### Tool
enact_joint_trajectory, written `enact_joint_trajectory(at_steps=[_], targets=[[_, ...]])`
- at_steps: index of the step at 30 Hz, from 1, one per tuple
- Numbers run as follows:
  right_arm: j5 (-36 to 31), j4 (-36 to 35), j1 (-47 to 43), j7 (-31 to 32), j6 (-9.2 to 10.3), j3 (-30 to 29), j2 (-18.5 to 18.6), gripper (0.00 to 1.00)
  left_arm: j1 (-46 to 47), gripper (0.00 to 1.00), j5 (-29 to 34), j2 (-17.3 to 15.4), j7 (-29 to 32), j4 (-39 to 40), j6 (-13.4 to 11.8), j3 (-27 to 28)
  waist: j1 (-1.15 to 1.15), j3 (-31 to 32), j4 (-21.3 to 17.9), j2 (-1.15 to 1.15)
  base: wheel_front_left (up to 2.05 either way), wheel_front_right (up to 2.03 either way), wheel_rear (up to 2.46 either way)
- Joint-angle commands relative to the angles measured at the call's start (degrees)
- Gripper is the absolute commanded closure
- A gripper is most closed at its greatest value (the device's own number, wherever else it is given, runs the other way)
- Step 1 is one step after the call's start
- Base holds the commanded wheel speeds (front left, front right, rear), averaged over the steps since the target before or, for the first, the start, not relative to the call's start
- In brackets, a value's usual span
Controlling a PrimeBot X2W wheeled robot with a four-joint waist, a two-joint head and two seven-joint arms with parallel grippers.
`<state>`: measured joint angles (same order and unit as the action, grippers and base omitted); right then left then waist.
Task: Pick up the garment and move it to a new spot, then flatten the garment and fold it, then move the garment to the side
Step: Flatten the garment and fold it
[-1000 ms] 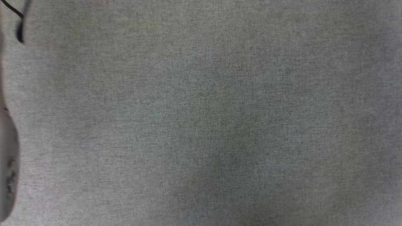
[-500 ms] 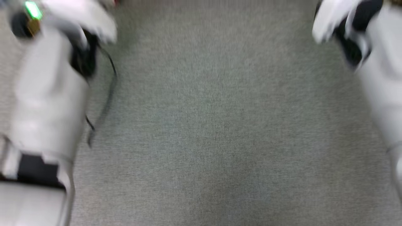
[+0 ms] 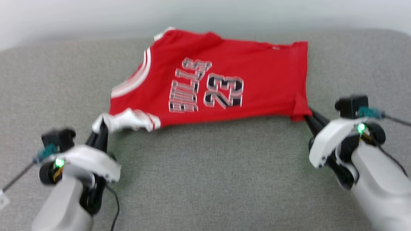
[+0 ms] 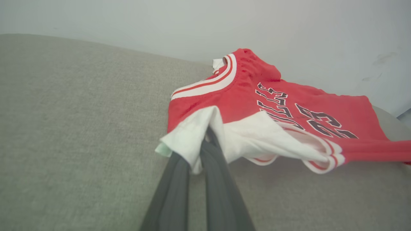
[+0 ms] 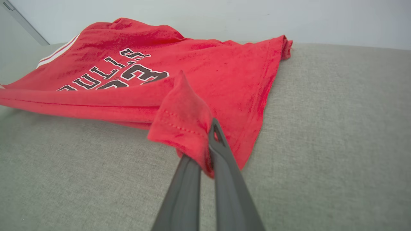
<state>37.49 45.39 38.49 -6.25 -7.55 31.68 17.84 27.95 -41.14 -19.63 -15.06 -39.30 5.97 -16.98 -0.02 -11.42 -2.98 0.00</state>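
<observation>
Lying on a grey fabric surface (image 3: 208,179), the garment (image 3: 224,80) is spread in the far middle of the scene, with its striped neck trim (image 3: 141,75) to the left and its hem (image 3: 303,73) to the right. The black lettering and the number on the red cloth run sideways in the head view. That view is a little blurred, so the letters are easier to read in the wrist views.

The near white sleeve (image 3: 128,120) is bunched and pulled toward the left gripper (image 3: 102,126), whose two dark fingers are pressed together on it. In the left wrist view the fingertips are covered by the white cloth. The near right corner of the hem is folded over the right gripper (image 3: 308,117), which pinches it between closed fingers. One fingertip shows beside the red fold in the right wrist view and the other is hidden.

The near edge of the shirt is stretched between the two grippers and seems slightly raised, while the far part rests on the surface. Of the far sleeve I can see only a small white piece (image 3: 160,32) at the far edge.

Behind the surface stands a pale wall (image 3: 96,16). Both pale forearms are cut off by the bottom of the head view.
</observation>
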Motion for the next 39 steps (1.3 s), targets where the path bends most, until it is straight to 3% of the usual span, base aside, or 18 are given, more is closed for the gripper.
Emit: enact_joint_trajectory(at_steps=[1,4,11,17,21,24,29,39], targets=[[0.29,-0.28,-1.27,-0.28,0.12,-0.28,1.03,1.0,-1.18,1.0,-0.1,-0.99,-0.04,0.32,-0.59,0.36,0.02,3.16,0.11,0.0,0.0,0.0,0.0],[0.72,-4.51,-7.7,0.24,0.13,-1.23,2.39,1.0,-8.59,1.0,-0.89,-2.09,0.68,6.42,-3.19,1.13,0.02,5.31,0.29,0.0,0.0,0.0,0.0],[-1.43,-15.83,-22.14,4.26,0.14,-6.17,5.03,1.0,-26.53,1.0,-2.93,-4.82,6.43,26.0,-12.66,3.26,0.02,8.82,0.78,0.0,0.0,0.0,0.0],[-5.04,-26.96,-34.0,11.56,0.14,-14.14,4.46,1.0,-38.5,1.0,-3.54,-6.69,12.32,42.6,-20.67,4.0,0.02,10.53,1.43,0.0,0.0,0.0,0.0],[-8.25,-35.7,-40.37,18.04,0.14,-20.05,2.71,1.0,-42.84,1.0,-3.57,-8.13,15.42,50.79,-24.19,4.41,0.02,10.52,1.65,0.0,0.0,0.0,0.0],[-10.5,-41.17,-43.0,23.04,0.13,-23.28,0.69,1.0,-42.25,1.0,-3.12,-8.74,16.64,53.93,-24.76,4.2,0.02,9.93,1.7,0.0,0.0,0.0,0.0],[-13.13,-44.89,-41.29,29.34,0.12,-25.59,-1.21,1.0,-36.14,1.0,-3.29,-8.77,17.46,52.12,-22.14,3.15,0.02,7.6,1.29,0.0,0.0,0.0,0.0],[-15.32,-37.16,-29.56,32.12,0.12,-23.49,-3.02,1.0,-20.49,1.0,-4.44,-6.02,17.42,36.33,-15.35,0.67,0.02,-0.76,0.36,0.0,0.0,0.0,0.0]])
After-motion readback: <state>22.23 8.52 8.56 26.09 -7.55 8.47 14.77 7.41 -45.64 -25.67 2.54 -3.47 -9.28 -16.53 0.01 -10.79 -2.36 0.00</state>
